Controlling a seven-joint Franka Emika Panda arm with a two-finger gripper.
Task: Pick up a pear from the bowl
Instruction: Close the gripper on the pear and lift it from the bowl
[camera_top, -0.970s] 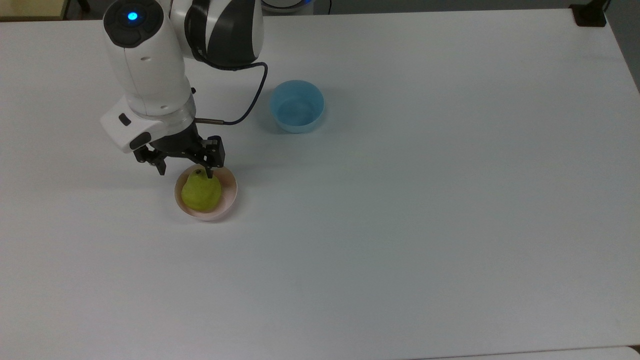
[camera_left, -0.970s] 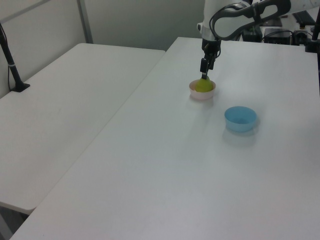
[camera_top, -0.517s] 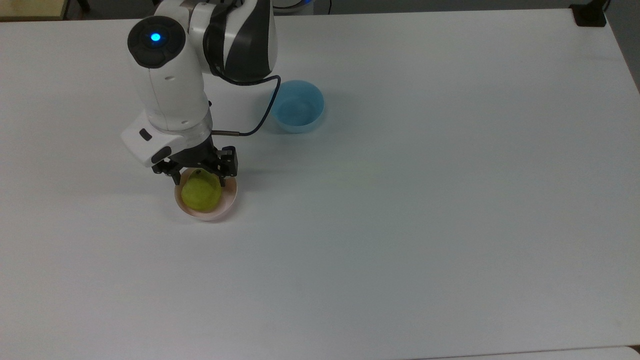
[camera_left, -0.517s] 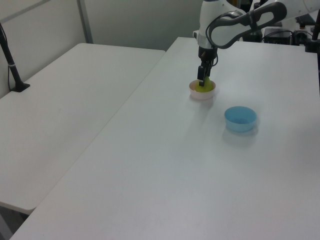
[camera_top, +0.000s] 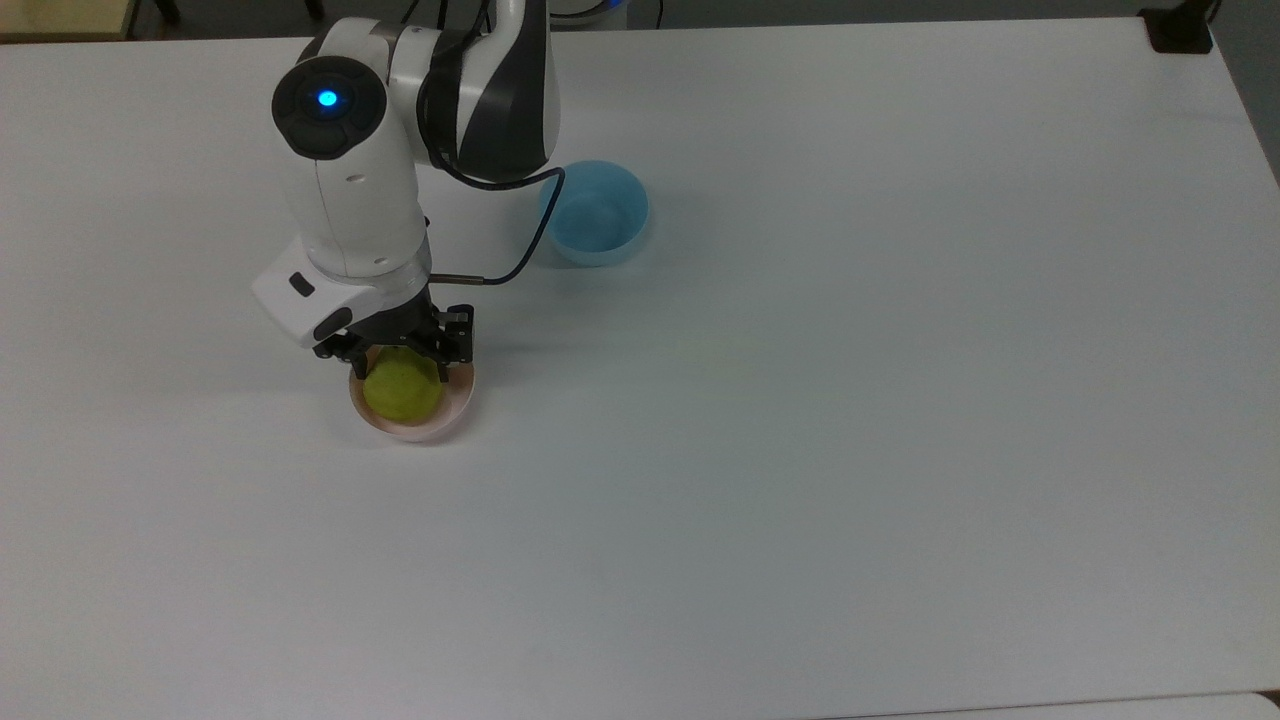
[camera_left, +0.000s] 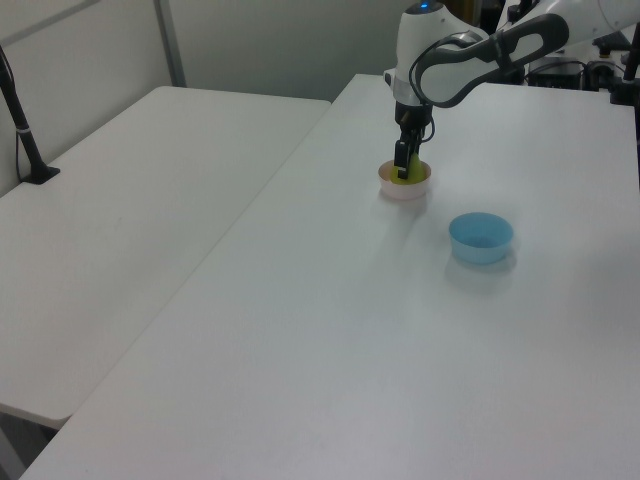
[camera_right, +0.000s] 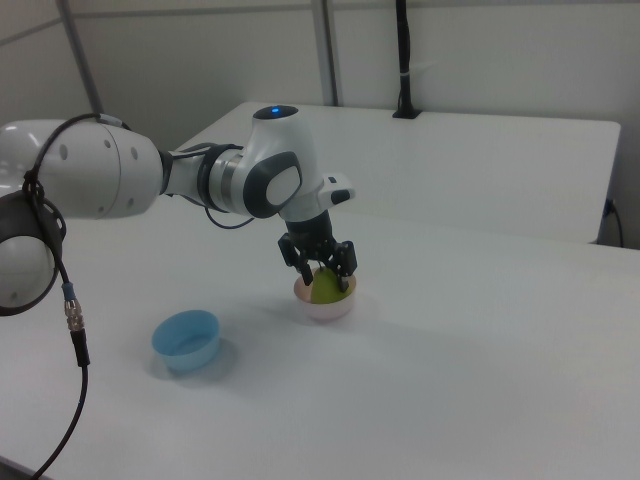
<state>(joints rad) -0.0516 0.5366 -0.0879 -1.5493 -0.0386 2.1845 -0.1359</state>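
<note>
Since a second ago the gripper (camera_top: 397, 358) has dropped from just above the pear's top to straddling it, and the wrist has shifted toward the top view's right. Fingers are apart, one on each side of the pear (camera_top: 403, 390), not visibly clamped; can't tell whether the pads touch it.

Pear sits in the pink bowl (camera_top: 452, 412), well in from the table's (camera_top: 850, 400) edges, toward the top view's left half. Its narrow top and stem dot are hidden under the gripper body in the top view; only the rounded lower part shows. Right view has the pear (camera_right: 327, 286) upright, long axis roughly vertical, narrow end up between the fingers (camera_right: 349, 262). In the left view the gripper (camera_left: 402, 170) covers only part of the fruit.

Light blue bowl (camera_top: 594, 213) stands apart from the pink one, nearer the table's far edge in the top view, partly cut by the arm's cable (camera_top: 520, 250).
</note>
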